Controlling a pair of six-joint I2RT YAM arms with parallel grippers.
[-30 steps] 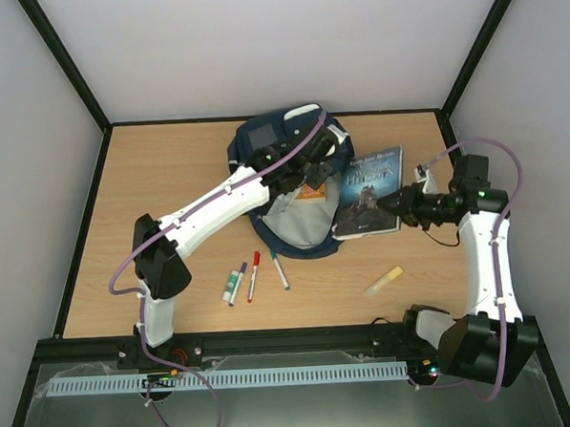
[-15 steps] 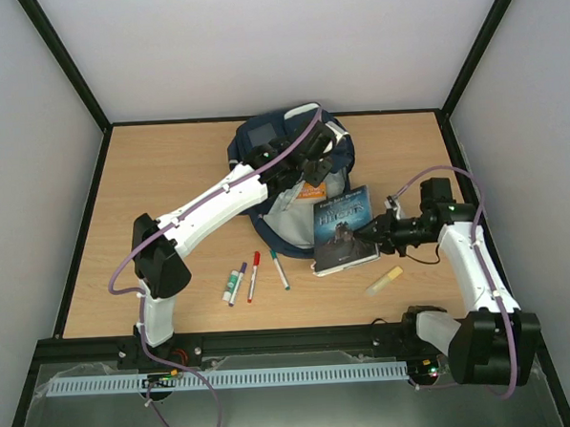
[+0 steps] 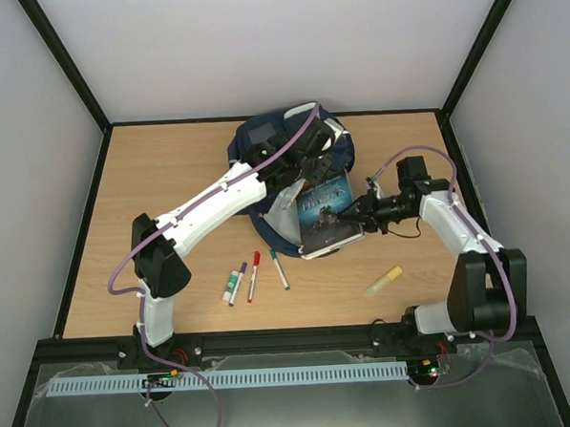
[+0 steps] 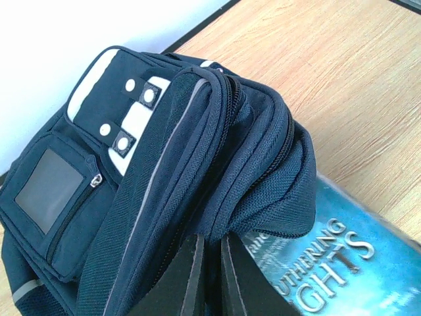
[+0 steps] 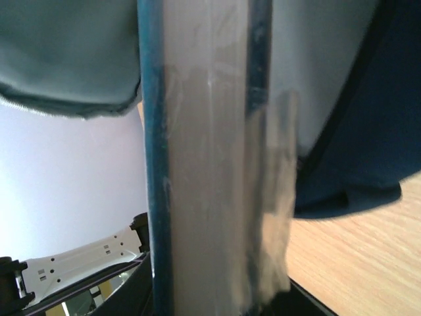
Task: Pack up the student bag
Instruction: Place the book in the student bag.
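Across the far middle of the wooden worktop [image 3: 169, 181]: the navy student bag [image 3: 262, 138], upper flap raised by the left fingers [image 4: 191, 283], pinched tight on its zipped edge. Tucked under that flap, tilted: a blue-covered book [image 3: 325, 216], clamped at its right edge by the right fingers [image 3: 364, 212]. Nearer the arms: four markers [image 3: 254, 275] side by side, then a small yellow stick [image 3: 384, 280] well apart to the right.

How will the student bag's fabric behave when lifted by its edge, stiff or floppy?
Probably floppy: the student bag folds and sags around where the left gripper pinches its zipped edge. Its mouth would likely drop onto the Wuthering Heights book if released. The woven fabric looks grippy, so slipping seems unlikely.
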